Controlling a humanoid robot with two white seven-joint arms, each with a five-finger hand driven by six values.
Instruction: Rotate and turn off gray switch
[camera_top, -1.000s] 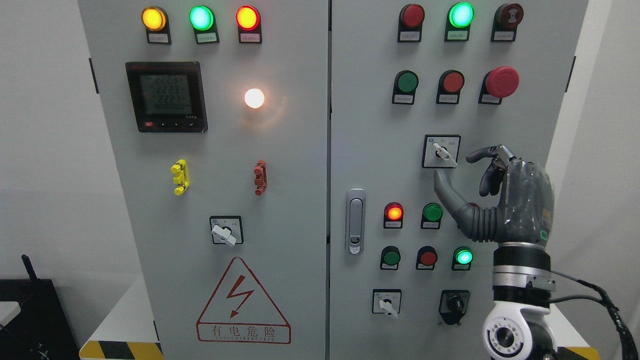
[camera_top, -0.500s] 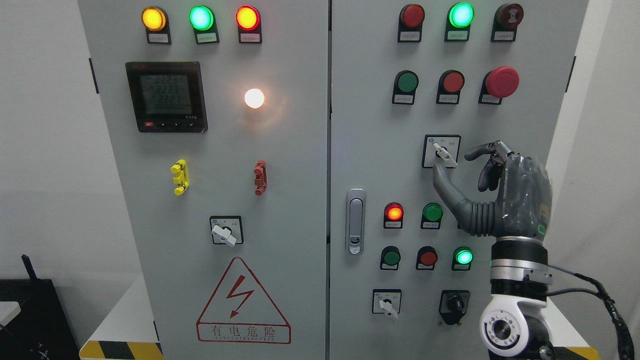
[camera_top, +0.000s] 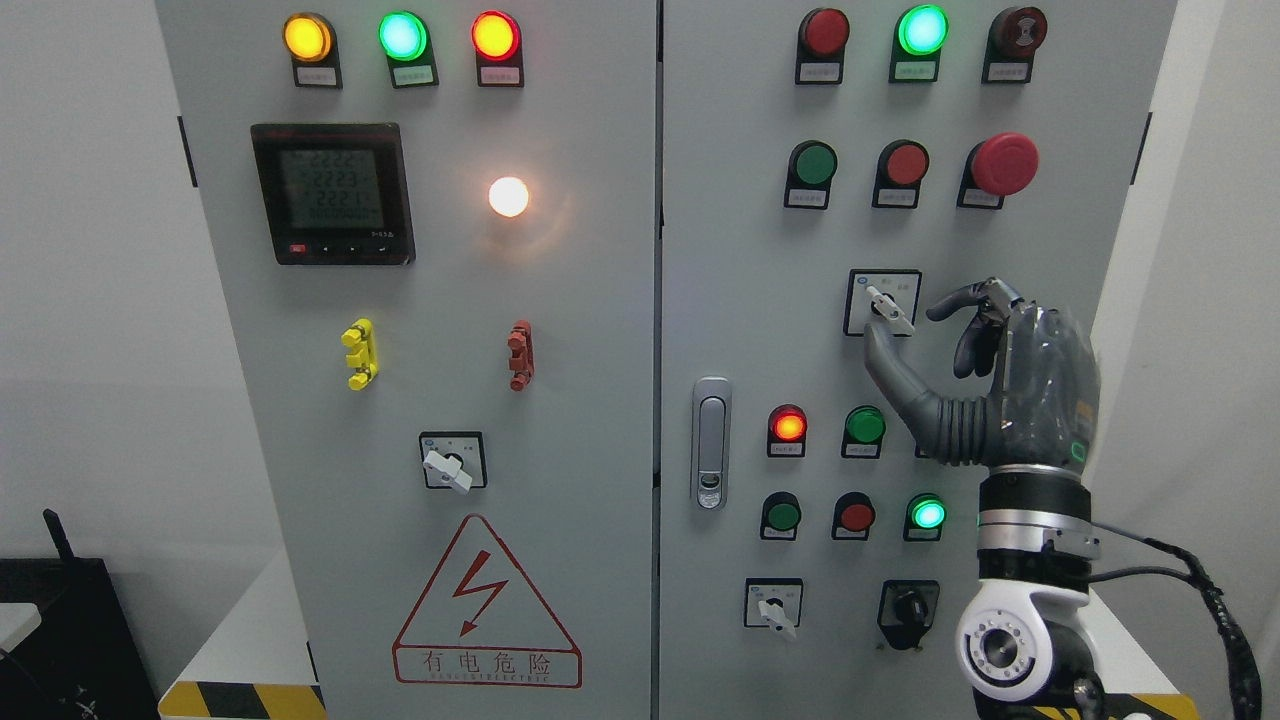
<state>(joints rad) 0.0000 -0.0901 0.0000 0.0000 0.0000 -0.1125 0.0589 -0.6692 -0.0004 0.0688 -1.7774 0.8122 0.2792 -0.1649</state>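
We are watching the right robot hand (camera_top: 935, 340) rising from the lower right corner of the cabinet's right door (camera_top: 740, 300), palm side-on, thumb reaching up under the gray switch (camera_top: 888, 308) and index finger arching toward it from the right. The digits are standing apart, gripping nothing yet; whether the thumb tip is touching the lever, we cannot tell. That pincer shape is, we are guessing, framing the lever so a pinch and wrist roll can turn it. The switch is sitting on its square plate near the middle of the door's width, below the red mushroom button (camera_top: 1003, 163), its pale lever pointing down and to the right. Further out, the door latch (camera_top: 711, 442) is hugging the door's left edge, and indicator lamps are glowing around.
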